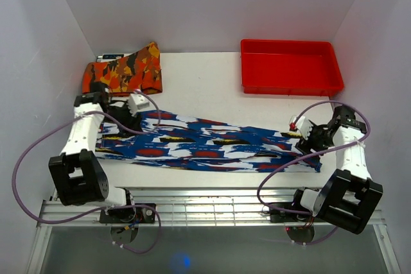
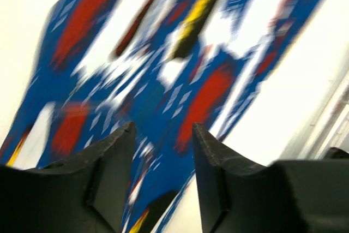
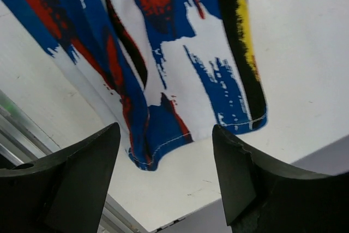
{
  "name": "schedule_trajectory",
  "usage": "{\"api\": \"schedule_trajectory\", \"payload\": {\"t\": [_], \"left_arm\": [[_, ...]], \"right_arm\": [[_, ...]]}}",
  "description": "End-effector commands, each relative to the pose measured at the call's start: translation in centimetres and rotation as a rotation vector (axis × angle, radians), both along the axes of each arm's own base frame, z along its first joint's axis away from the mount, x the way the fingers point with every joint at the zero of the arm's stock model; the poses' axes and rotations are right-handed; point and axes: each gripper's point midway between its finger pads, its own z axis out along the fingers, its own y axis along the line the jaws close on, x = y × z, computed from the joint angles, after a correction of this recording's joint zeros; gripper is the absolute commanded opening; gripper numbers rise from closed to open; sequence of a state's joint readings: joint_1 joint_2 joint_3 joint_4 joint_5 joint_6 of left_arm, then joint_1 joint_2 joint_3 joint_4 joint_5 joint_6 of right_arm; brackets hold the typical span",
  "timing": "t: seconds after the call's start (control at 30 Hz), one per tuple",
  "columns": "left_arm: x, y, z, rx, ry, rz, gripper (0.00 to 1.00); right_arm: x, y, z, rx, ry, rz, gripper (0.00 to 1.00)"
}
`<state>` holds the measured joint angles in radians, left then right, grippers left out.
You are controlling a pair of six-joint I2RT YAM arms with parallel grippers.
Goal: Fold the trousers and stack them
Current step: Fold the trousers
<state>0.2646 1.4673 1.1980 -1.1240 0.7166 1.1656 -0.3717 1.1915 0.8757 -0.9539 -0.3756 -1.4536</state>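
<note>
The trousers (image 1: 212, 145), in a blue and white print with red patches, lie stretched flat from left to right across the near part of the white table (image 1: 199, 85). My left gripper (image 1: 128, 119) is high over their left end. In the left wrist view the left gripper (image 2: 163, 135) is open, with the blurred trousers (image 2: 163, 53) below it and nothing between the fingers. My right gripper (image 1: 297, 134) is at their right end. In the right wrist view the right gripper (image 3: 166, 132) is open just past the stitched hem of the trousers (image 3: 163, 53), which lies on the table.
A folded orange and black garment (image 1: 122, 72) lies at the back left. A red tray (image 1: 290, 65) stands at the back right. A metal rail (image 1: 212, 206) runs along the near edge between the arm bases. White walls close in both sides.
</note>
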Motion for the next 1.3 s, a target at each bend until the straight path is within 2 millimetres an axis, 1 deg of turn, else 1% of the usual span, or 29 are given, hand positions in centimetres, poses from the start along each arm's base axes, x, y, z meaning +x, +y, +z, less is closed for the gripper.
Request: {"api": "schedule_trajectory", "payload": {"t": [0.0,0.03,0.07,0.1,0.13,0.17,0.2,0.23,0.27,0.3,0.33,0.43,0.47,0.5,0.6,0.63,0.77,0.87,1.0,1.1,1.13,1.17,1.23,1.27], "left_arm": [[-2.5,-5.6,-1.0,-0.030,-0.002,-0.185,0.55],[-3.3,-7.8,-1.4,-0.037,0.040,-0.213,0.53],[-3.7,-9.2,-1.9,-0.039,0.061,-0.234,0.52],[-4.2,-10.2,-2.9,-0.036,0.077,-0.244,0.51],[-5.0,-11.8,-3.9,-0.003,0.099,-0.290,0.51],[-5.6,-12.4,-4.6,0.013,0.136,-0.265,0.52],[-5.6,-13.0,-5.8,0.035,0.124,-0.272,0.52],[-6.1,-14.0,-6.3,0.066,0.114,-0.307,0.52],[-6.3,-14.4,-6.6,0.070,0.119,-0.294,0.54],[-6.1,-15.1,-6.7,0.072,0.098,-0.303,0.55],[-6.8,-15.9,-7.1,0.077,0.109,-0.330,0.55],[-7.1,-16.8,-8.1,0.103,0.115,-0.334,0.55],[-6.8,-16.7,-8.4,0.124,0.103,-0.322,0.55],[-6.2,-17.0,-8.5,0.128,0.081,-0.314,0.55],[-6.2,-17.6,-9.0,0.150,0.071,-0.325,0.54],[-6.5,-17.8,-9.4,0.153,0.086,-0.335,0.53],[-7.4,-18.3,-10.0,0.154,0.098,-0.373,0.52],[-7.9,-18.8,-9.8,0.132,0.110,-0.384,0.51],[-8.8,-19.2,-9.7,0.106,0.133,-0.408,0.48],[-8.6,-19.1,-10.4,0.135,0.134,-0.396,0.43],[-8.5,-19.0,-10.5,0.140,0.134,-0.389,0.41],[-8.4,-18.9,-10.7,0.152,0.132,-0.380,0.35],[-8.3,-18.8,-11.0,0.161,0.132,-0.377,0.31],[-8.2,-18.8,-11.1,0.168,0.131,-0.376,0.29]], "right_arm": [[-1.6,0.3,-2.0,-0.026,0.032,0.093,0.74],[-1.6,0.2,-2.5,-0.030,0.041,0.093,0.73],[-1.5,0.0,-2.7,-0.039,0.037,0.099,0.73],[-1.6,-0.2,-3.1,-0.048,0.043,0.100,0.73],[-2.0,-0.1,-3.7,-0.051,0.056,0.103,0.73],[-1.8,-0.4,-4.0,-0.068,0.044,0.116,0.73],[-1.9,-0.7,-4.4,-0.086,0.050,0.118,0.73],[-2.4,-0.7,-5.1,-0.094,0.060,0.124,0.73],[-2.4,-0.8,-5.3,-0.105,0.059,0.128,0.73],[-2.4,-1.0,-5.5,-0.116,0.059,0.133,0.73],[-2.4,-1.0,-5.5,-0.115,0.058,0.135,0.73],[-2.3,-1.0,-5.8,-0.117,0.054,0.133,0.72],[-2.3,-1.0,-5.9,-0.116,0.055,0.132,0.70],[-2.5,-1.1,-6.0,-0.118,0.061,0.130,0.69],[-2.6,-1.1,-6.3,-0.119,0.065,0.125,0.66],[-2.4,-1.2,-6.3,-0.123,0.058,0.123,0.65],[-2.4,-1.3,-6.5,-0.129,0.057,0.122,0.60],[-2.2,-1.4,-6.6,-0.132,0.057,0.118,0.56],[-1.8,-1.6,-6.6,-0.139,0.043,0.114,0.45],[-1.5,-1.7,-6.6,-0.141,0.034,0.105,0.39],[-1.4,-1.8,-6.6,-0.141,0.034,0.102,0.37],[-1.3,-1.8,-6.6,-0.142,0.030,0.099,0.33],[-1.2,-1.9,-6.5,-0.144,0.027,0.094,0.27],[-1.2,-1.9,-6.5,-0.144,0.026,0.092,0.22]]}}
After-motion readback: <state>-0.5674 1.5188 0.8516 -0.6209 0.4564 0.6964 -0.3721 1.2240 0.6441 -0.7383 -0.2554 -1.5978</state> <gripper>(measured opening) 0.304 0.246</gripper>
